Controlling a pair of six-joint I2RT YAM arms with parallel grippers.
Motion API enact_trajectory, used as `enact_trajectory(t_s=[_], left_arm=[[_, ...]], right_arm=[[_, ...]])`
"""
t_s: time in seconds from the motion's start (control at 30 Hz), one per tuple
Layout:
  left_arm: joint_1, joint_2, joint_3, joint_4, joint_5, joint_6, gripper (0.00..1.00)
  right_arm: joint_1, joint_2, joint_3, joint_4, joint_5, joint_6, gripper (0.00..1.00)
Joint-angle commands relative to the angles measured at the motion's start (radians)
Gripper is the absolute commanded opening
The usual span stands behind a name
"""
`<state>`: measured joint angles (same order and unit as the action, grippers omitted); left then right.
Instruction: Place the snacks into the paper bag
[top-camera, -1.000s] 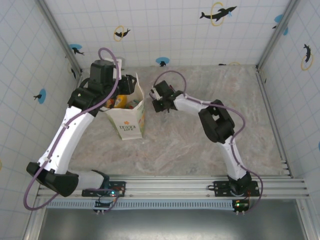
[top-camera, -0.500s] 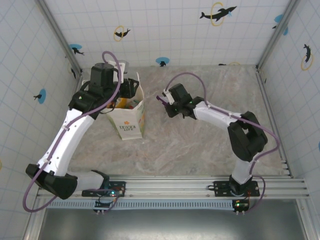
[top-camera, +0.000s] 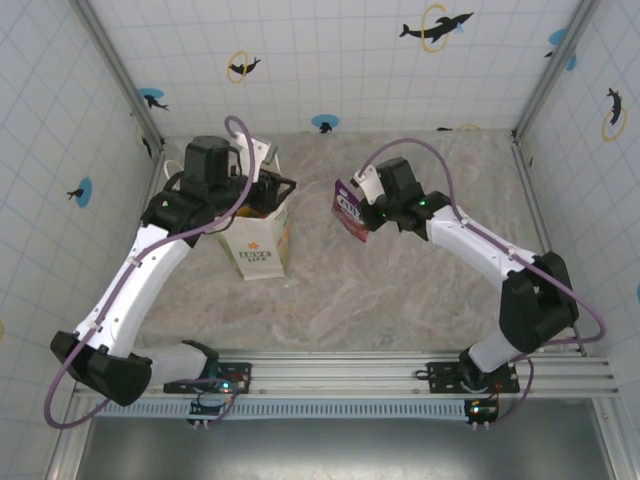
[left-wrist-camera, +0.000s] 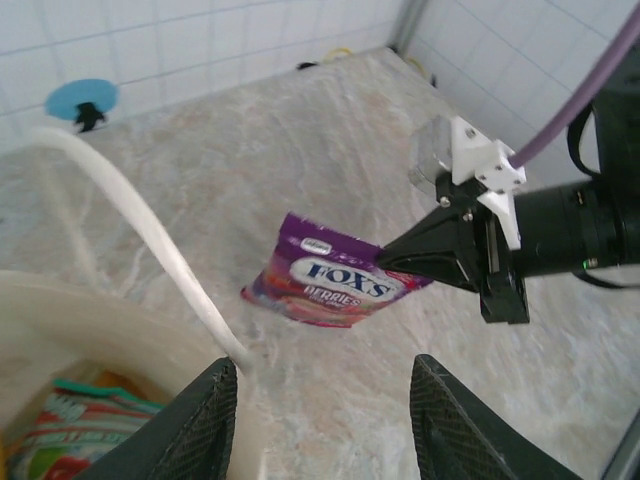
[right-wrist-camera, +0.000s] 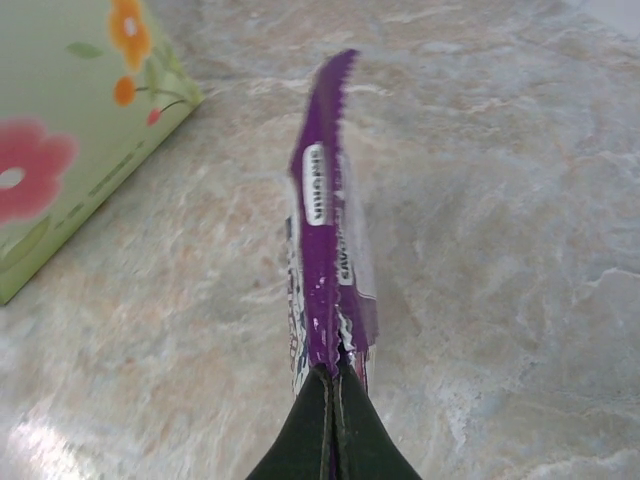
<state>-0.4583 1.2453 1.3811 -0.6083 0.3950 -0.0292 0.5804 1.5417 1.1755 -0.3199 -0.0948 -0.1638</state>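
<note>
My right gripper (top-camera: 366, 208) is shut on the edge of a purple snack packet (top-camera: 349, 212), which hangs above the table to the right of the paper bag (top-camera: 258, 245). In the right wrist view the packet (right-wrist-camera: 330, 230) stands edge-on out of the shut gripper (right-wrist-camera: 333, 385). My left gripper (top-camera: 278, 190) is open at the bag's top right rim. In the left wrist view its left finger (left-wrist-camera: 200, 425) sits against the bag's rim (left-wrist-camera: 90, 310) by a white handle (left-wrist-camera: 150, 240). The purple packet (left-wrist-camera: 330, 285) hangs ahead of it. Other snacks (left-wrist-camera: 70, 430) lie inside the bag.
Tiled walls close in the marble table (top-camera: 420, 290) at the back and on both sides. The bag's flowered green side (right-wrist-camera: 60, 150) is at the upper left of the right wrist view. Open table lies between the bag and the right wall.
The right arm has swung its elbow out to the right and its gripper has drawn a little away from the bag, turning the purple packet into view. The left gripper has shifted right along the bag's rim.
</note>
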Motion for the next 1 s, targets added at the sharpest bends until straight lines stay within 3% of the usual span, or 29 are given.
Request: enact_trajectory(t_s=[0.0, 0.57, 0.97], left_arm=[[-0.038, -0.025, -0.04, 0.038, 0.114, 0.123, 0.49], [-0.222, 0.026, -0.149, 0.008, 0.113, 0.432, 0.57], [-0.261, 0.114, -0.167, 0.024, 0.112, 0.5, 0.59]], right_arm=[[-0.025, -0.078, -0.027, -0.011, -0.144, -0.082, 0.0], [-0.103, -0.341, -0.205, -0.102, -0.466, -0.424, 0.0], [-0.126, -0.467, -0.244, -0.194, -0.569, -0.529, 0.0]])
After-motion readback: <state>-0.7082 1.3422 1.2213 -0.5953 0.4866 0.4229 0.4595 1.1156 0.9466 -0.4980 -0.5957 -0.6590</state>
